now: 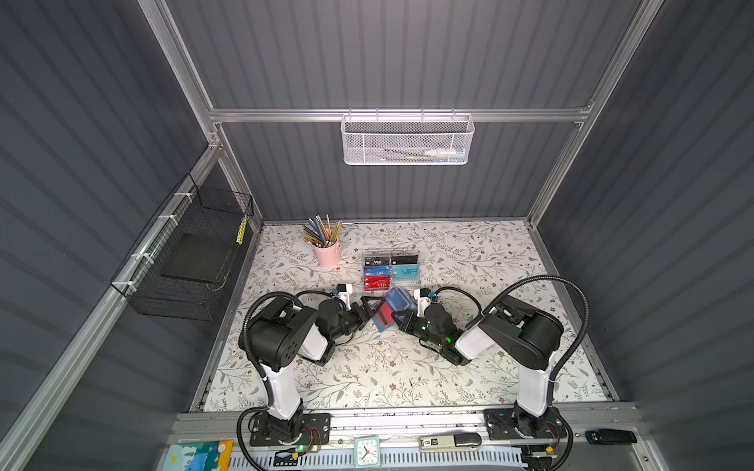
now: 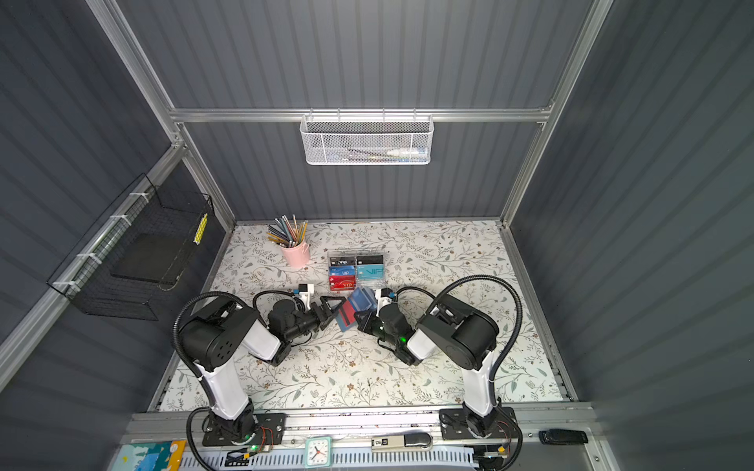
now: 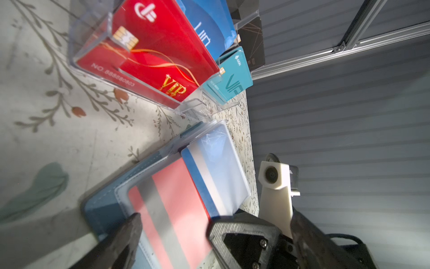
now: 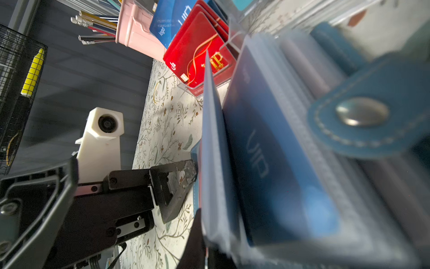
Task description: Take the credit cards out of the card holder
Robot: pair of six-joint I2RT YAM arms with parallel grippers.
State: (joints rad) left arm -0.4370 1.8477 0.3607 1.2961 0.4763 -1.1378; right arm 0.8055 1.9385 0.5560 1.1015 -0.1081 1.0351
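Right jaws clamp the card holder [image 1: 398,299]; left jaws gape wide astride its edge.

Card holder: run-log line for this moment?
card holder open | credit cards in sleeves | right end effector shut on holder | left end effector open beside it

Card rack [image 1: 391,271] just behind card holder [image 1: 399,301], near tabletop [image 1: 387,375] open
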